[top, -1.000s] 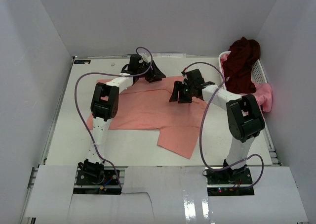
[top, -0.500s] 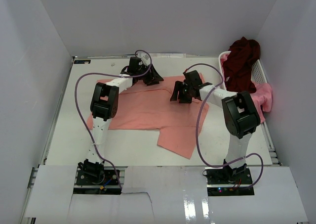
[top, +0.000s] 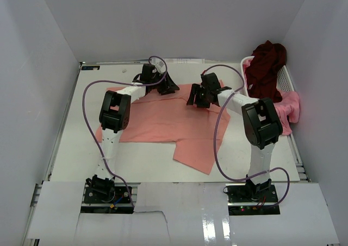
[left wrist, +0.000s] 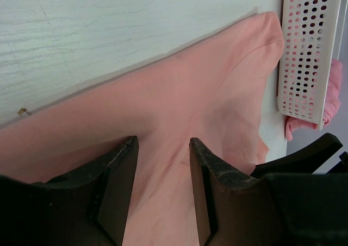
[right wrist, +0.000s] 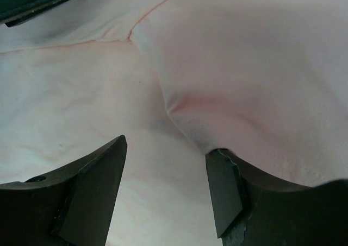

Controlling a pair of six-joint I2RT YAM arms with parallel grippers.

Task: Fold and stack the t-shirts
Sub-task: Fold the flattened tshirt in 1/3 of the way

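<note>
Cloth, thin and soft: the salmon-pink t-shirt lies spread on the table, its far edge up under my two grippers. My left gripper hangs over that far edge, jaws apart, nothing pinched. My right gripper sits low over a raised fold, jaws apart too, empty. I reckon this shirt weighs next to nothing and will sag, drag and wrinkle, so I'd pinch the edge itself at two spots well apart and lift both together. The maroon shirt and the brighter pink shirt are draped over the basket, off to my right.
</note>
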